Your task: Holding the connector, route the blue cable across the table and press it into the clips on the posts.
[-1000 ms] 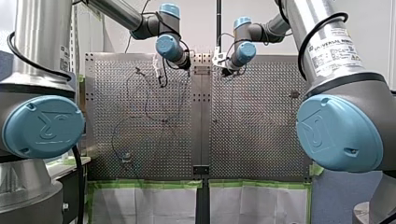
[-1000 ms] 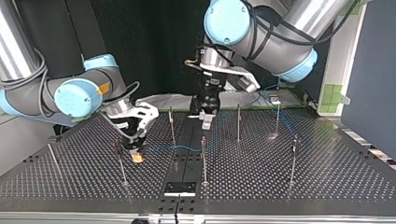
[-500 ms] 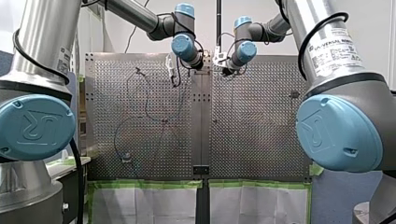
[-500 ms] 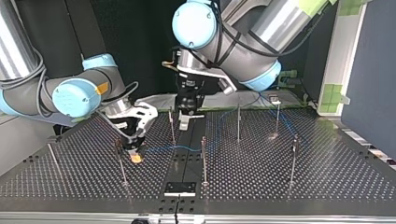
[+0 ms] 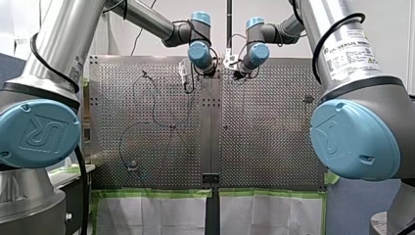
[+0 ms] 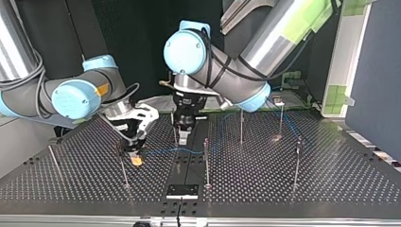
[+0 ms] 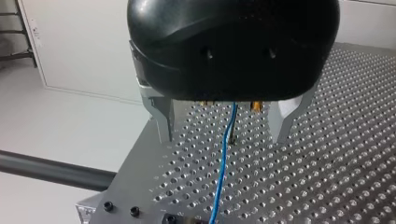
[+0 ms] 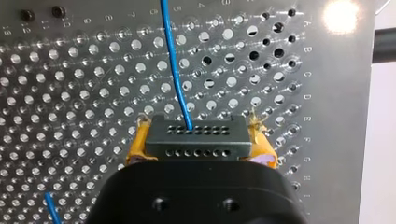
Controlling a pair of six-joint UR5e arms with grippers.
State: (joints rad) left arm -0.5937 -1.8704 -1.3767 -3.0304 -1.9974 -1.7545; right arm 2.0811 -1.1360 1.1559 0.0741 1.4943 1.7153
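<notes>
Perforated metal desk (image 6: pixel 331 184), dark backdrop behind it, thin posts (image 6: pixel 206 161) poking up here and there. Looks to me like we're mid-routing, and as far as I can tell this stretch of blue cable (image 6: pixel 165 151) isn't in any of the clips yet.

The right gripper (image 6: pixel 136 159) is clamped tight on the black connector (image 8: pixel 195 136), with its yellow pads (image 8: pixel 136 148) squeezing both ends. In the top view that's roughly 9 o'clock from the middle post. From there the cable heads off toward 3 o'clock, low over the desk.

The left gripper (image 7: pixel 224 125) hangs over it at about 11 o'clock from that post, fingers spread wide and holding nothing. The cable runs between them without touching either.

Next move, I'd guess: close on the cable, lift it, line it up carefully and press it into a clip.
</notes>
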